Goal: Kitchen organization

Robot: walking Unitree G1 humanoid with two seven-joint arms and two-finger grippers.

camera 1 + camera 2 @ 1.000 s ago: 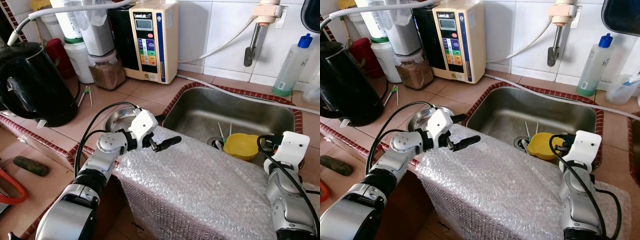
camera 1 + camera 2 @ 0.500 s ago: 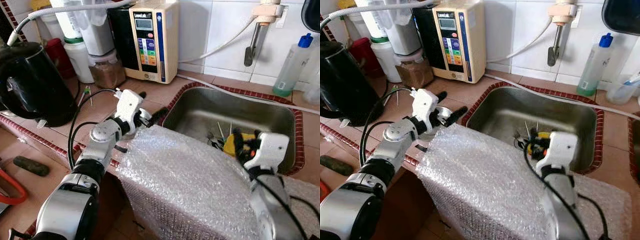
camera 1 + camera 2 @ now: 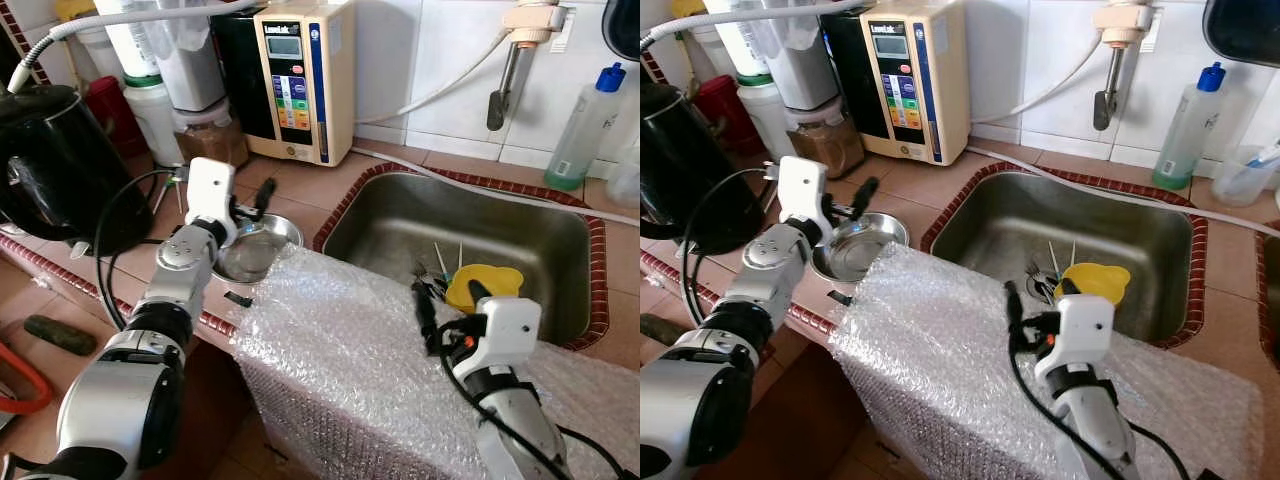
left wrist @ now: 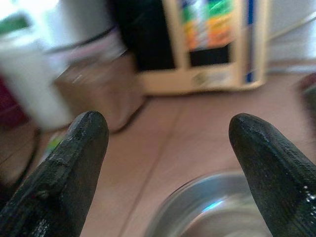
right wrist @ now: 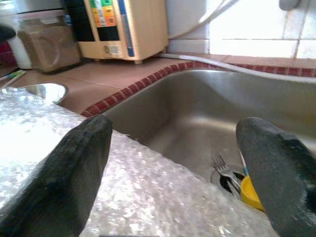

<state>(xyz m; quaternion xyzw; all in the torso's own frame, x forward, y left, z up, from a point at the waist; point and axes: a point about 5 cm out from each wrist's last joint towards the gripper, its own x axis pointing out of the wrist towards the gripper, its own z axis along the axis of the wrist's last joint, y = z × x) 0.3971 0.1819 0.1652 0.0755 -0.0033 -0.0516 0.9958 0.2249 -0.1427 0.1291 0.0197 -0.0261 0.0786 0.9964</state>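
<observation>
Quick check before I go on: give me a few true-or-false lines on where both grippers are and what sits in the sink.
1. The left gripper hovers open over the round steel bowl on the tiled counter. True.
2. The right gripper is shut on the yellow plastic bowl. False: it is open and empty, above the sheet of bubble wrap.
3. The yellow plastic bowl lies in the steel sink beside some cutlery. True.
4. The black kettle stands in the sink. False: it stands on the counter.

Bubble wrap (image 3: 360, 350) hides the steel bowl's (image 3: 255, 250) near rim.
</observation>
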